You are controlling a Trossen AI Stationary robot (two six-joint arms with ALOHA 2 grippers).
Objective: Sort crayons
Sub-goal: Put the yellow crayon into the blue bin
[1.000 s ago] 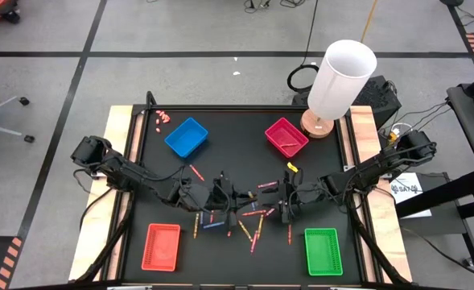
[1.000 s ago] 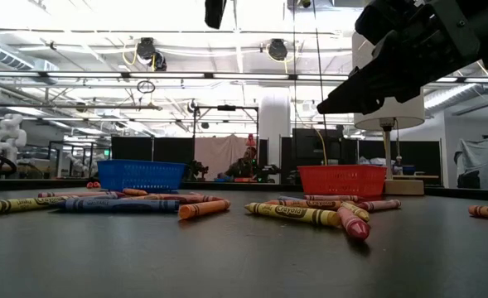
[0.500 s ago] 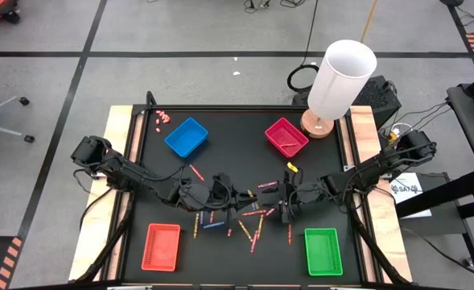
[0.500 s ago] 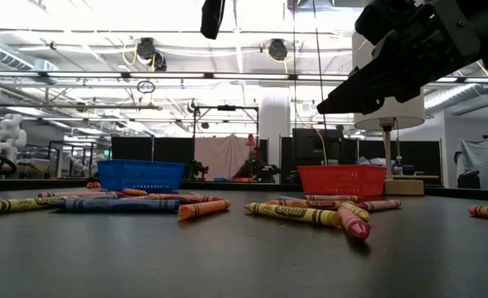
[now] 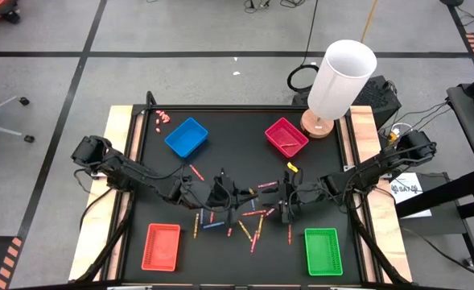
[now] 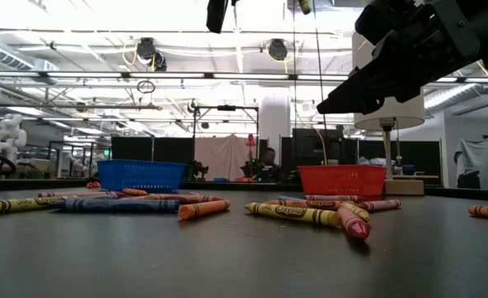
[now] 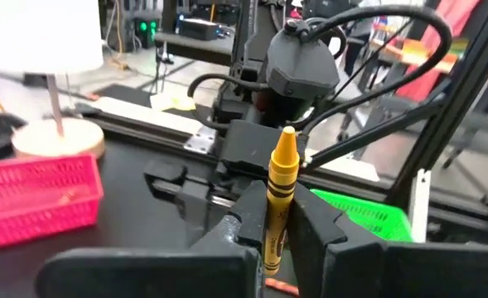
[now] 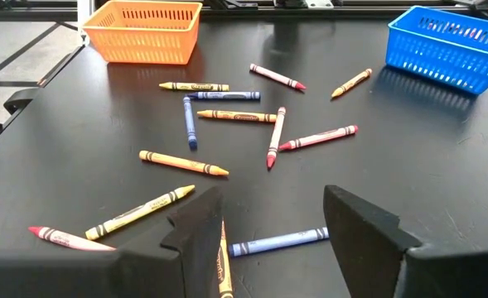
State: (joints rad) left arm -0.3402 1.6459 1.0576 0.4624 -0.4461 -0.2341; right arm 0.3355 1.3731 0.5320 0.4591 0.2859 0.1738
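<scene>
Gripping a yellow crayon (image 7: 280, 199) — base hidden — left pincer (image 7: 278, 228).

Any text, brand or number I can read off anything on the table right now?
One brand name reads clearly.
Yellow crayon in the left end effector: wrapper print, blurred.
Crayons on the table: "Crayola" on a yellow one's label.
Paper sheet beside the table: dark marks, illegible.

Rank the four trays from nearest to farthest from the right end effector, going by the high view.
1. Green tray, lower right in the picture, close beside the right end effector.
2. Magenta tray, upper right.
3. Blue tray, upper left, and red tray, lower left: both across the table, too close to call.
</scene>
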